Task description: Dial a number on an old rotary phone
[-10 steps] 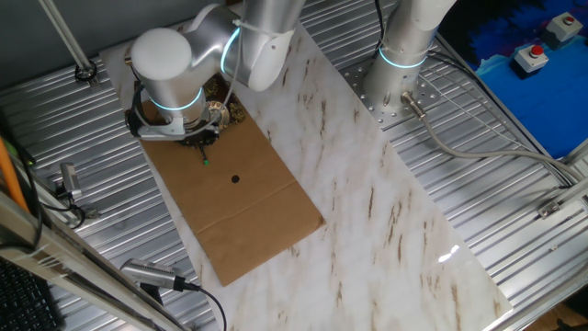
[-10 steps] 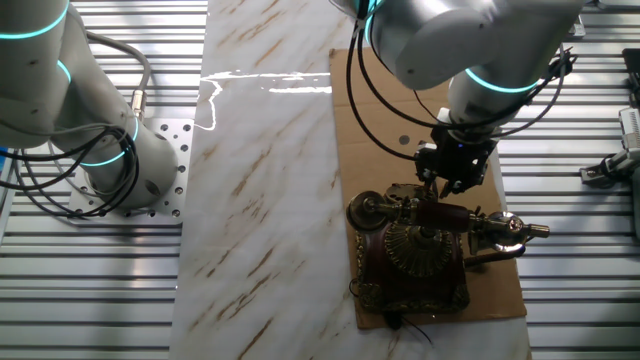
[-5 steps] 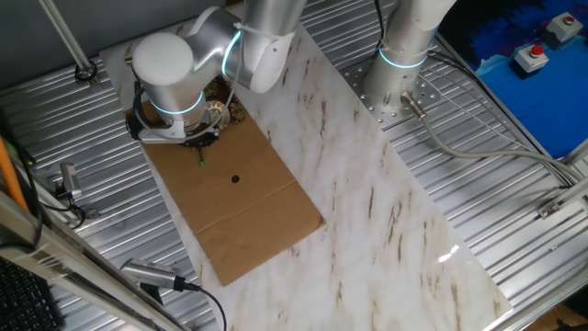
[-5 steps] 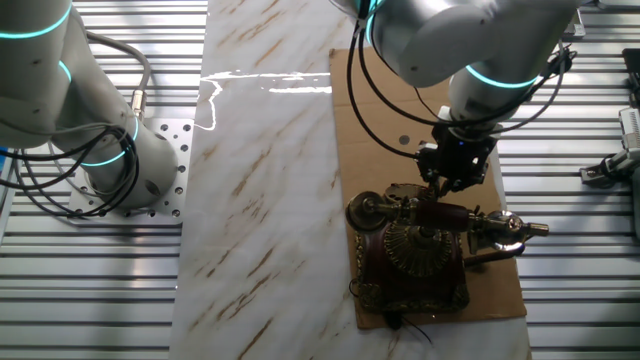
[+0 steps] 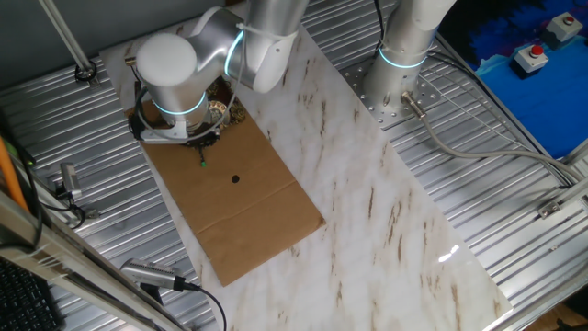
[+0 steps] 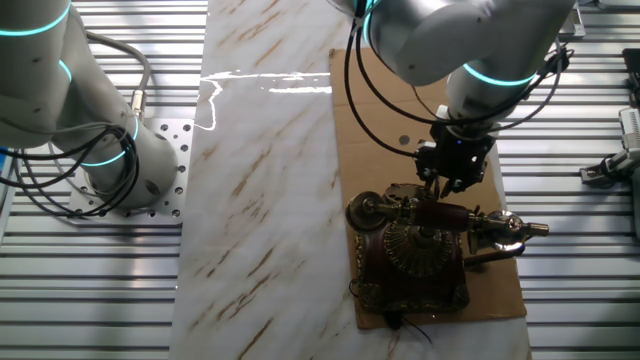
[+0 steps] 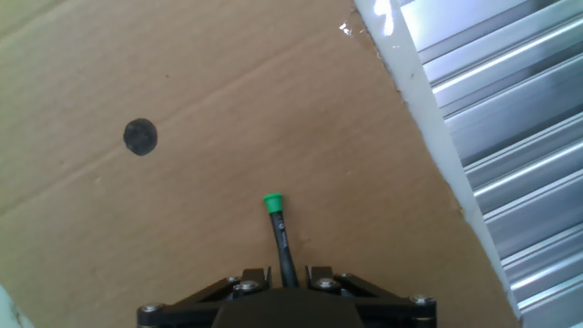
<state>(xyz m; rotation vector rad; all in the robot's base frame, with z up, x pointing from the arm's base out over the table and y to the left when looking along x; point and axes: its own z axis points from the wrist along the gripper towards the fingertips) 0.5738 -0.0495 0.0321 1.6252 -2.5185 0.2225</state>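
Note:
The old rotary phone (image 6: 415,262) stands on the near end of a cardboard sheet (image 6: 385,110), dark red-brown with gold trim. Its round dial (image 6: 420,248) faces up and its brass-ended handset (image 6: 445,214) lies across the cradle. In one fixed view only a bit of the old rotary phone (image 5: 223,108) shows behind the arm. My gripper (image 7: 286,273) is shut on a thin black stick (image 7: 281,241) with a green tip (image 7: 272,201). My gripper (image 6: 452,172) hangs just beyond the handset, the stick pointing at bare cardboard. The phone is out of the hand view.
A black dot (image 7: 139,137) marks the cardboard (image 5: 248,211) a little past the stick's green tip (image 5: 202,165). The cardboard lies on a marble top (image 5: 367,184) with ribbed metal all round. A second arm's base (image 5: 395,74) stands beside the marble.
The arm has shifted only very slightly, and the green tip sits over nearly the same spot of cardboard. The phone has not moved.

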